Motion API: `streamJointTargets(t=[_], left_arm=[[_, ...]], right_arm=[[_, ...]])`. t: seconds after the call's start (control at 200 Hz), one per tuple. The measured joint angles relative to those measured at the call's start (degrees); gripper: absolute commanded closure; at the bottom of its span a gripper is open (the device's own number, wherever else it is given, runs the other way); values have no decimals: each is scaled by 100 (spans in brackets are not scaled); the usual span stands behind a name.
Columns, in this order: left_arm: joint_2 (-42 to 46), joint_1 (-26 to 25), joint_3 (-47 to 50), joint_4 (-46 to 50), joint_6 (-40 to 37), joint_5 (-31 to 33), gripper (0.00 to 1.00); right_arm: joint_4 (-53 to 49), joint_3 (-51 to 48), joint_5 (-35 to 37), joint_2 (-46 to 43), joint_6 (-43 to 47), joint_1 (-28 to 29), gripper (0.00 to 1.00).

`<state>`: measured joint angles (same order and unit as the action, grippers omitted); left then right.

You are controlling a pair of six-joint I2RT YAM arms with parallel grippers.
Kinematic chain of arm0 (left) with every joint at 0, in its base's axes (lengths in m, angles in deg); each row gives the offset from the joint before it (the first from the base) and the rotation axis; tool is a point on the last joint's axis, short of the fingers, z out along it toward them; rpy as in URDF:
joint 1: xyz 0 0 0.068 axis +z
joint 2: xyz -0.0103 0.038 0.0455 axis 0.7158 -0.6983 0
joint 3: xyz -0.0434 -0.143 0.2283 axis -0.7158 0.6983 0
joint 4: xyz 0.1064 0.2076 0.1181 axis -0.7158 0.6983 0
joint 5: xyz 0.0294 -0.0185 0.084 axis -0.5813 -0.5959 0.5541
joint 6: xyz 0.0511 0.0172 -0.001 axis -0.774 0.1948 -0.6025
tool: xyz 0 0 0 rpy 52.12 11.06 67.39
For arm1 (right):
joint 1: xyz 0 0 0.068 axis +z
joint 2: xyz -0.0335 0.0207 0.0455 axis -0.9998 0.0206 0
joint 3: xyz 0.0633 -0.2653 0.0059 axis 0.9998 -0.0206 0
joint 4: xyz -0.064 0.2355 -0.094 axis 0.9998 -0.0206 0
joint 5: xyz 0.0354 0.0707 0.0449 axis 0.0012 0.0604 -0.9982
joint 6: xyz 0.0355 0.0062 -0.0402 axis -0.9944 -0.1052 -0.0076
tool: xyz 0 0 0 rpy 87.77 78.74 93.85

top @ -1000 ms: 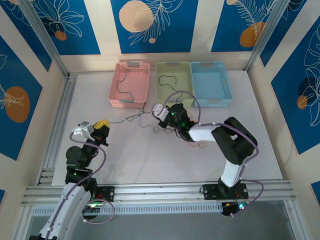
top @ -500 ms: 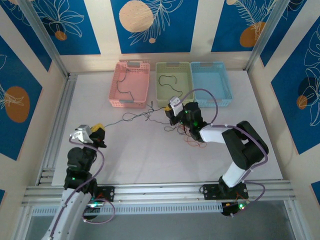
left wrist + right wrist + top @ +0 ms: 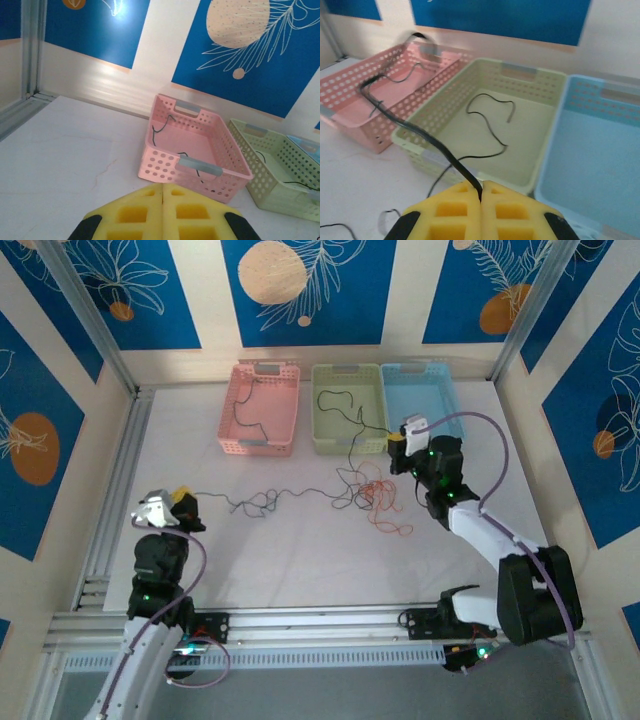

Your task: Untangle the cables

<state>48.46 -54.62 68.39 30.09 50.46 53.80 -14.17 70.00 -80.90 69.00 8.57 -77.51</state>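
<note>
Shifted since a second ago: the right gripper (image 3: 404,446) toward the worktop's (image 3: 250,560) right edge, the left gripper (image 3: 183,506) toward its left edge.

From above, three baskets are counted along the far edge. The pink basket (image 3: 228,420) and green basket (image 3: 318,420) each hold one dark cable (image 3: 345,405), with the blue basket (image 3: 455,420) alongside. The cables (image 3: 365,495) lie tangled mid-worktop, too knotted to count, and one strand is stretched to the left gripper.

Left wrist: the pads (image 3: 135,215) are pressed together, and the strand is hidden.

Right wrist: a dark cable is pinched.

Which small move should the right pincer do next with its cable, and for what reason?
Probably draw the right pincer a little away from the knot, toward the blue basket. It is shut on a black cable, and that cable runs back into the knot with the orange-red cable, so it does not look free yet.
</note>
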Motion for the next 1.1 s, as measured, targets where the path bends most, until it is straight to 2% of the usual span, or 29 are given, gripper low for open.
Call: streamJointTargets(t=[0.16, 0.335, 0.67, 0.87, 1.1], left_arm=[[-76, 2, 0, -28, 0, 66, 100], [-496, 4, 0, -275, 0, -122, 100], [-2288, 11, 33, -1794, 28, -1145, 100], [-2924, 11, 37, -2363, 66, -1436, 100], [-3193, 11, 37, -2614, 68, -1471, 100]], right_arm=[[85, -208, -278, -151, -240, -262, 100], [181, -306, -879, -144, -385, -109, 100], [442, -109, -1399, 177, -909, 55, 100], [11, 1226, -1351, 839, -1342, 275, 100], [-546, 3268, -909, 2312, -1574, 348, 100]])
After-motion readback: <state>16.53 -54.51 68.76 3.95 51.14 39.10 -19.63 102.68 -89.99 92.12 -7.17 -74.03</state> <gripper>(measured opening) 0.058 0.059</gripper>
